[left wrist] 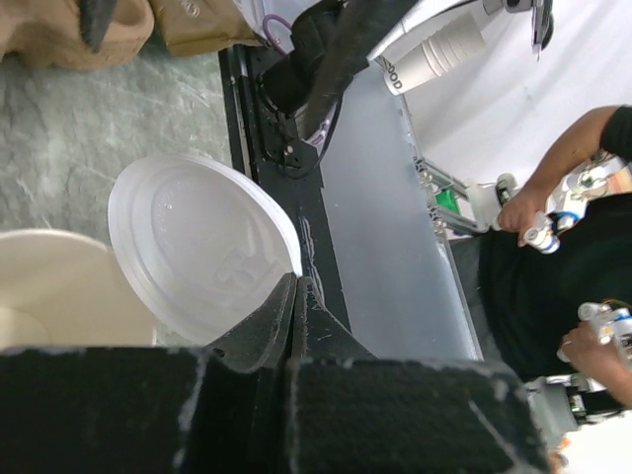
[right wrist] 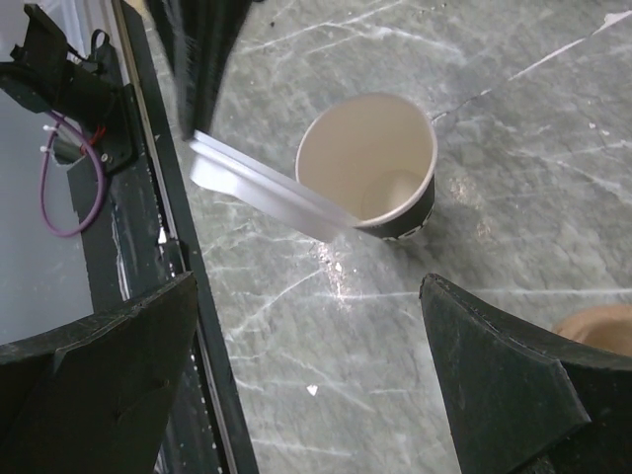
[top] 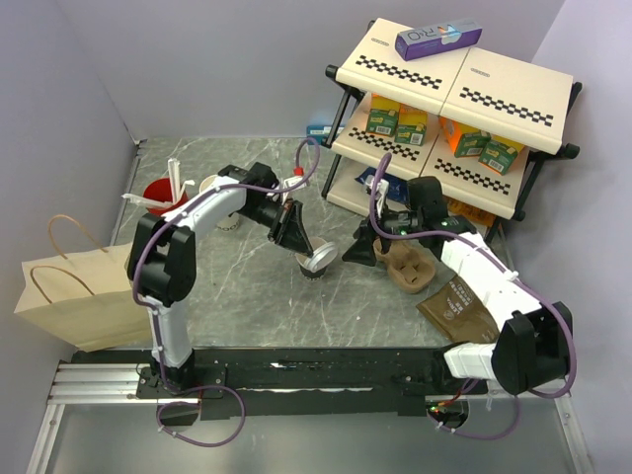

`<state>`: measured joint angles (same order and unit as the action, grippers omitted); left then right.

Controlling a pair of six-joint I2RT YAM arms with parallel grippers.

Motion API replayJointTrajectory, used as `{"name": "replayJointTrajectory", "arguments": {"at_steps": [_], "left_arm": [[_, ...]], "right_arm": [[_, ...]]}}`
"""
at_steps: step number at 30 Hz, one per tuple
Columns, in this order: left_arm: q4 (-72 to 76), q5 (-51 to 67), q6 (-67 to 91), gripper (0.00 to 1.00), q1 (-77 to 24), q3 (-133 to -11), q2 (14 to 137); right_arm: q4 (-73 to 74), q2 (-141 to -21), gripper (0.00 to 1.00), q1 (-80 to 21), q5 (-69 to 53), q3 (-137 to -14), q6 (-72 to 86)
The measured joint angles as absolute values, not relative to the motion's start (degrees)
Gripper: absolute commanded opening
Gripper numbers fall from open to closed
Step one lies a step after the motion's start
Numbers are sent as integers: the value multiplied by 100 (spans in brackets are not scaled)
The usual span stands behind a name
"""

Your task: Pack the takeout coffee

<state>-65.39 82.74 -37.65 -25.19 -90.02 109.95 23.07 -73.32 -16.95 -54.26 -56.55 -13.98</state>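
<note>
The takeout coffee cup [top: 314, 268] stands open in the middle of the table, with a dark body and a cream inside [right wrist: 370, 163]. Its white plastic lid [top: 321, 259] hangs tilted over the cup's near rim, one edge touching it [right wrist: 267, 188]. My left gripper [top: 304, 247] is shut on the lid's rim; in the left wrist view the fingertips [left wrist: 294, 281] pinch the lid [left wrist: 197, 247] at its edge, with the cup's mouth [left wrist: 59, 286] beside it. My right gripper [top: 360, 247] stands wide open just right of the cup, high over the table with nothing between its fingers [right wrist: 311, 336].
A paper bag with handles [top: 74, 296] lies at the left front. A red cup with white sticks [top: 163, 195] stands behind the left arm. A brown cup carrier [top: 407, 265] and a flat brown bag [top: 459, 308] lie under the right arm. A shelf rack [top: 454, 109] fills the back right.
</note>
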Motion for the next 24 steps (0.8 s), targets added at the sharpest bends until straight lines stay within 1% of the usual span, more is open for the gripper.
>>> {"name": "replayJointTrajectory", "arguments": {"at_steps": [8,14,16,18,21,24], "left_arm": [[-6285,8259,-3369,1,-2495,-9089,11264],[-5599,8101,-2617,1,-2495,-9080,11177],[-5085,7999,-2134,1,-2495,-8910,11008],[-4187,7865,-1420,1,-2482,-8409,10665],[-2445,7717,163,1,-2421,-7236,9990],[-327,7631,1935,1,-2366,-6252,9666]], "right_arm": [[2156,-7540,100,-1750,-5354,-5655,-1330],[2167,-7669,100,-1750,-5343,-5706,-1310],[2150,-7708,100,-1750,-5343,-5752,-1308],[2139,-7747,100,-1750,-5343,-5782,-1286],[2110,-7815,100,-1761,-5341,-5806,-1262],[2099,-7863,100,-1802,-5341,-5808,-1247]]}}
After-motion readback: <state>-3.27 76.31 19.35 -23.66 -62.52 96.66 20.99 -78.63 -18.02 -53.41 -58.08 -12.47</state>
